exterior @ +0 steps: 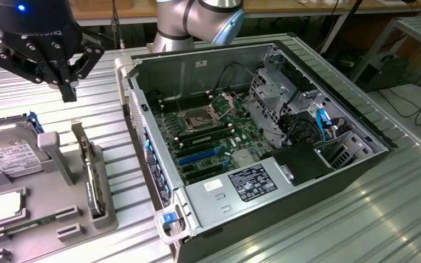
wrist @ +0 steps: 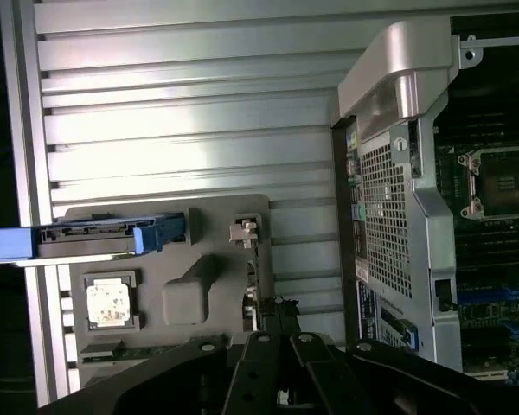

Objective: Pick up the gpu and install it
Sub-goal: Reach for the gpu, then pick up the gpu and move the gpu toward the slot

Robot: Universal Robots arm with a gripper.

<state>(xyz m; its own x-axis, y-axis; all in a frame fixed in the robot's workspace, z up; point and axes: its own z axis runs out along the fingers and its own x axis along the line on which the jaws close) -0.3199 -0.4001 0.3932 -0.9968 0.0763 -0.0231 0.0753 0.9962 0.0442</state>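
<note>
Hand (exterior: pixel 68 94) hangs above the counter (exterior: pixel 342 219), fingers pressed together, nothing between them. In the wrist view the hand (wrist: pixel 275 333) points down at the grey tray (wrist: pixel 203 259). The gpu (exterior: pixel 87 175) stands on its long edge in the tray's slot, below the hand and a little to its case side, not touched. From the wrist the gpu (wrist: pixel 251 277) shows as a thin strip just off the fingertips, silvery bracket end farthest from them. On the hand's other side, in the same tray (exterior: pixel 50 219): hard drive (exterior: pixel 6 153) with blue rails, a square processor chip (exterior: pixel 6 207) and a memory stick (exterior: pixel 17 227). The open case (exterior: pixel 218 203) lies on its side well apart from the hand, beyond the gpu. The blue card slots (exterior: pixel 199 156) on the board are vacant, so the card is not installed and the pick is not made. Risks, as I judge them: with the fingers closed, a descent would land the tips on the card's top edge and press it into the slot or tip it, not straddle it. The card is thin and on edge, so a small sideways offset would put one finger on the tray wall or rake the cooler face. A grip taken near one end may let the card swing. The case's raised side wall and bracket opening leave little room, so a tilted card could catch there.
</note>
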